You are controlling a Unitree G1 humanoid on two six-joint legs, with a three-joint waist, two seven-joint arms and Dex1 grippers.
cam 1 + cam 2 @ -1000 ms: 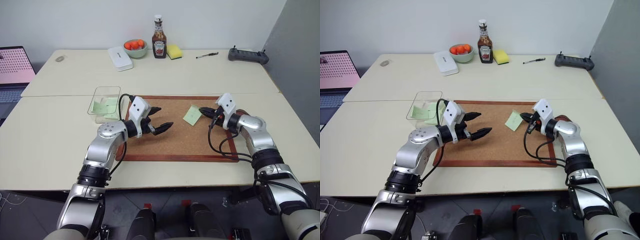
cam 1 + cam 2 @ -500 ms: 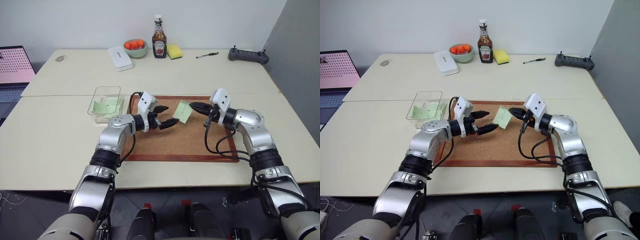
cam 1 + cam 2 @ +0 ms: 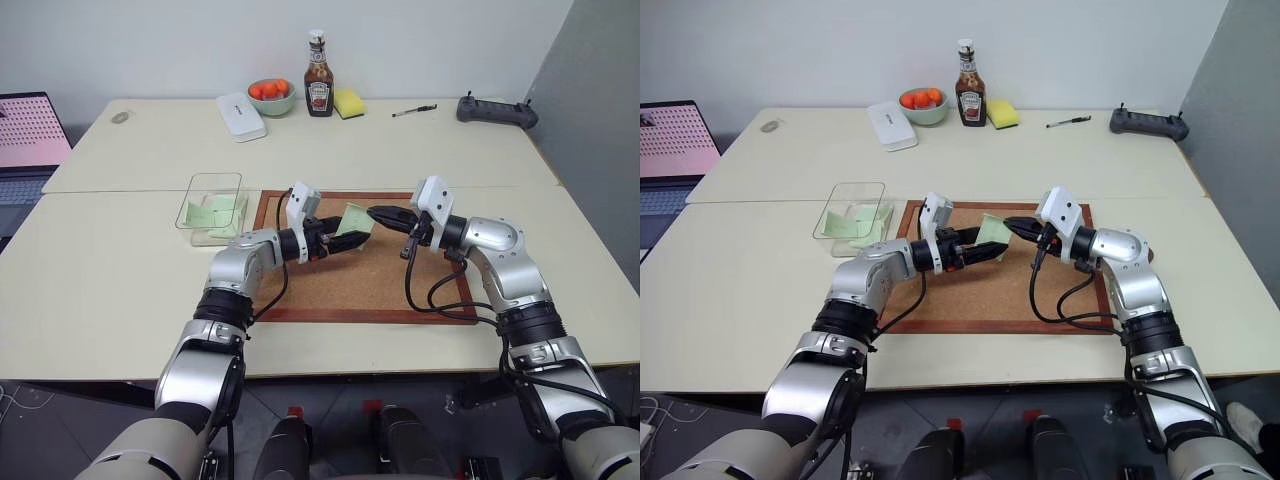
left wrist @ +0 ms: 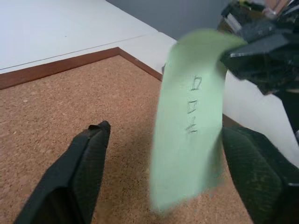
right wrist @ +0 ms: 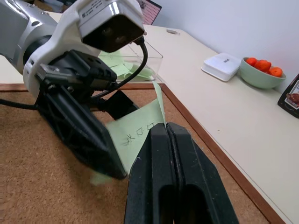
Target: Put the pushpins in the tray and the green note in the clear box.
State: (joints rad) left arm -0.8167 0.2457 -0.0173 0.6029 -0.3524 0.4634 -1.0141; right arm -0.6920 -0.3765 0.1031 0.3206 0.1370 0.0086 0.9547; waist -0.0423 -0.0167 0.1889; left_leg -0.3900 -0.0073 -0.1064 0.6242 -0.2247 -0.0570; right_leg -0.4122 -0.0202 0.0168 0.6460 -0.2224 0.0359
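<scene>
Right gripper (image 3: 376,213), two black fingers pressed together, pinches one edge of the small pale green rectangular paper note (image 3: 351,220) and holds it above the middle of the brown corkboard with a reddish wooden frame (image 3: 400,290). Left gripper (image 4: 163,154) meets it from the left; its fingers (image 4: 88,158) stand apart on either side of the hanging note, and the left wrist view shows clear space only between the left finger and the paper, whose right edge meets the right finger. Note hangs tilted, with dark handwritten marks on its face. Transparent rectangular plastic box with low walls (image 3: 211,207) sits on the cream table (image 3: 120,260) just left of the corkboard's far-left corner, with several pale green notes already inside. A dark reddish-brown dish edge (image 3: 476,226) appears behind the right forearm at the board's right side; mostly hidden. Pushpins too small to make out. Far edge of table: white flat case (image 3: 240,116), pale green bowl of oranges (image 3: 270,96), sauce bottle (image 3: 318,88), yellow sponge (image 3: 349,102).
</scene>
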